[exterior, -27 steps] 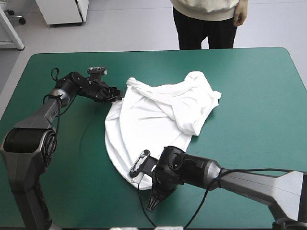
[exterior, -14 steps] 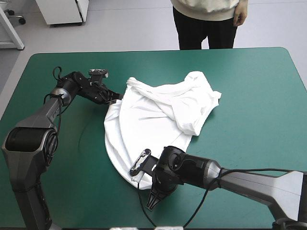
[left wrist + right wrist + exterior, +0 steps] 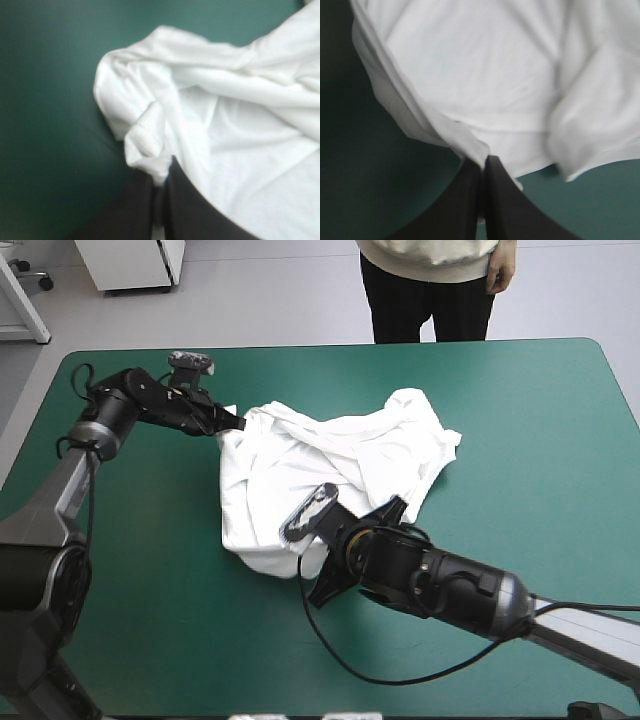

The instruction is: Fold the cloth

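The white T-shirt [image 3: 330, 470] is lying crumpled around the middle of the teal-green tabletop [image 3: 540, 440], bunched into loose folds, with one sleeve spreading toward the right side. Its left edge is being pinched by the left tool [image 3: 162, 175], whose black fingers are pressing all but together on a small fold of the fabric, the rest of the garment stretching ahead of it. At the near edge of the heap, the right tool [image 3: 484, 162] is clamping the hem in the same way, its fingers meeting in a narrow arch with a ridge of cloth rising from between them and the white field lying ahead.
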`<action>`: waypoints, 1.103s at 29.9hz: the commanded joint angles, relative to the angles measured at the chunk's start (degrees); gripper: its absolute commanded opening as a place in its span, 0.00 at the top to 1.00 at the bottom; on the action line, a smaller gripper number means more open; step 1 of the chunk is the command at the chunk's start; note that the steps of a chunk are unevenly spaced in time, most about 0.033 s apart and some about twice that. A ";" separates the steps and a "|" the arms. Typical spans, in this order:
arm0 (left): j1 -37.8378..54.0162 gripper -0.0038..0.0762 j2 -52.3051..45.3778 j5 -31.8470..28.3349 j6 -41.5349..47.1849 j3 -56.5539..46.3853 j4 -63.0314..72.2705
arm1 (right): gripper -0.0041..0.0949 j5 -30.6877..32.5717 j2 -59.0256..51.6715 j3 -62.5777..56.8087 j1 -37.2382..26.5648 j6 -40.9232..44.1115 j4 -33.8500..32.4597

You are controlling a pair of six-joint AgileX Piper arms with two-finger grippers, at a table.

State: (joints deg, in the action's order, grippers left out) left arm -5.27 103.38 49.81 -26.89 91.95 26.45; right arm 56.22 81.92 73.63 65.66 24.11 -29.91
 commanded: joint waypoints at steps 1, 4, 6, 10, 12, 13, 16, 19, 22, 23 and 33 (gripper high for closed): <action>-0.34 0.96 -10.71 -0.80 0.05 1.63 1.97 | 0.98 1.24 -6.59 6.55 -0.10 3.23 -14.11; -0.34 0.96 -17.54 -1.69 0.05 1.63 1.97 | 0.98 1.93 -10.64 11.98 -0.10 3.64 -21.76; -0.34 0.96 -22.33 -3.50 0.28 1.63 1.97 | 0.98 2.08 -12.96 15.64 -0.10 3.24 -24.89; -0.34 0.96 -30.65 -8.39 0.44 1.63 1.97 | 0.98 2.38 -15.45 24.16 -0.10 -2.00 -26.41; -0.34 0.96 -34.49 -11.57 0.44 1.63 2.12 | 0.98 2.38 -15.88 27.97 -0.10 -5.08 -26.73; -0.34 0.96 -36.18 -13.12 0.44 1.63 2.12 | 0.98 2.38 -15.88 30.24 -0.10 -6.92 -26.73; -0.34 0.96 -39.93 -16.40 -0.08 1.96 2.12 | 0.98 1.70 -15.88 36.68 -0.10 -11.09 -26.61; -0.34 0.96 -41.71 -17.64 -1.60 4.65 2.12 | 0.98 -0.21 -15.88 42.93 -0.10 -14.69 -26.03; -0.34 0.96 -42.42 -17.74 -3.24 9.52 2.12 | 0.98 -1.40 -15.88 48.10 -0.10 -17.57 -25.57; -0.34 0.96 -42.42 -17.74 -3.49 11.59 2.12 | 0.98 -1.82 -15.88 49.72 -0.10 -18.77 -25.16; -0.34 0.96 -42.29 -18.22 -6.04 25.18 2.12 | 0.98 -2.72 -14.45 60.43 -0.10 -28.73 -23.64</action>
State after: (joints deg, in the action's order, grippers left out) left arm -5.27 61.31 36.26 -32.27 114.51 27.47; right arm 58.33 66.92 131.56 65.66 -2.36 -51.67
